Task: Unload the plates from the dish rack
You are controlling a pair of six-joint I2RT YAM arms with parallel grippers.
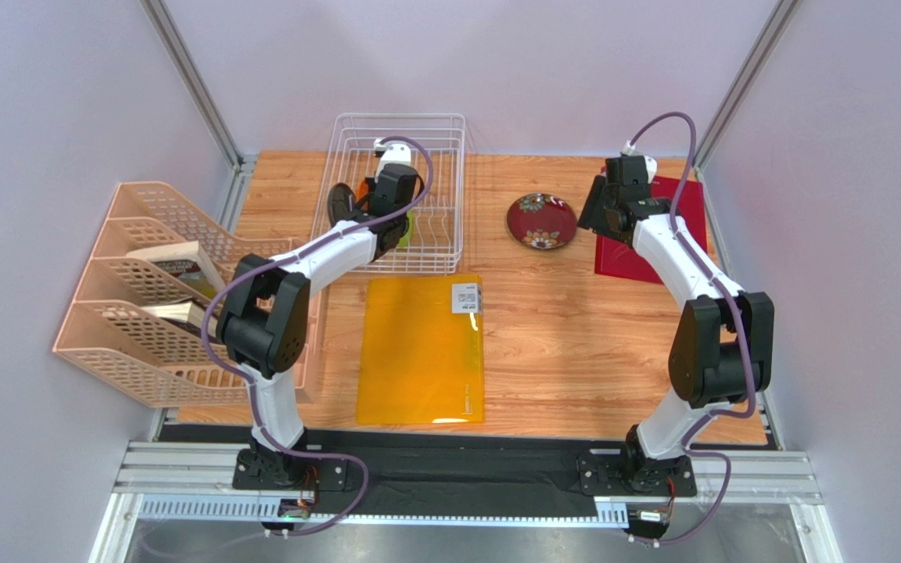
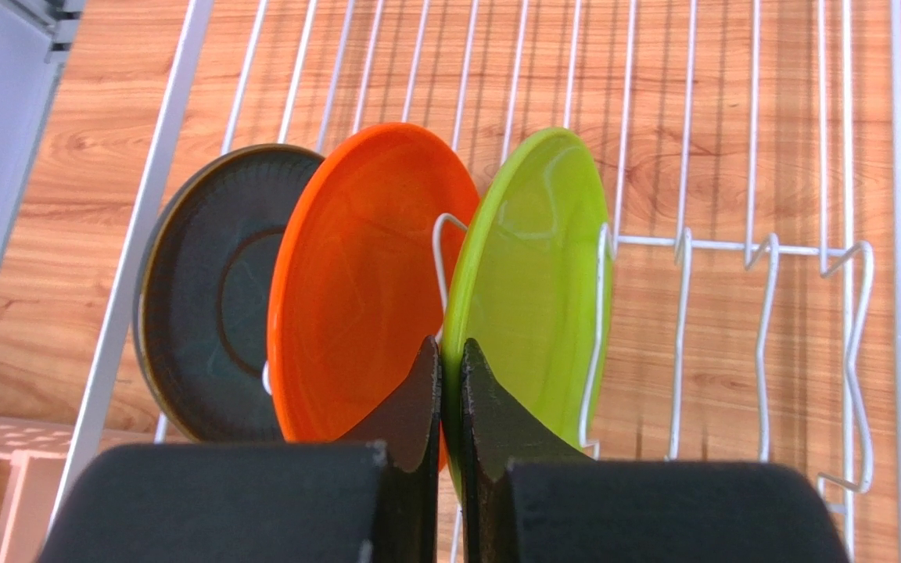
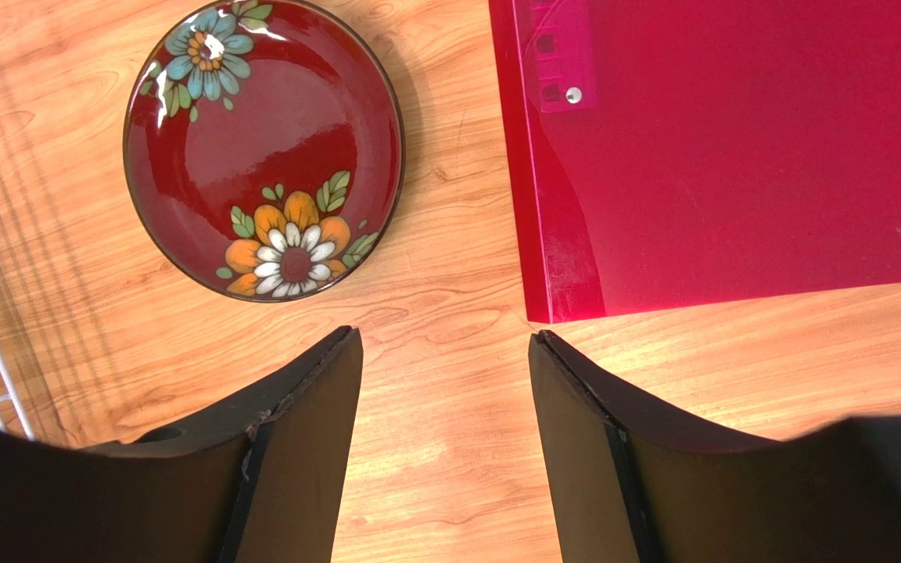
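The white wire dish rack [image 1: 446, 138] stands at the back centre of the table. In the left wrist view three plates stand upright between its tines [image 2: 845, 252]: dark grey [image 2: 209, 305], orange [image 2: 361, 270] and lime green [image 2: 538, 270]. My left gripper [image 2: 452, 364] reaches into the rack [image 1: 387, 221] and is shut on the near rim of the lime green plate. The dark red floral plate [image 1: 541, 221] lies flat on the table right of the rack [image 3: 265, 147]. My right gripper [image 3: 444, 352] is open and empty above bare wood, just right of that plate [image 1: 599, 214].
A flat red plastic folder [image 3: 749, 153] lies at the back right [image 1: 628, 260]. A yellow plastic folder lies in the middle. A beige slotted organizer [image 1: 144, 293] holding books stands at the left edge. Grey walls enclose the table.
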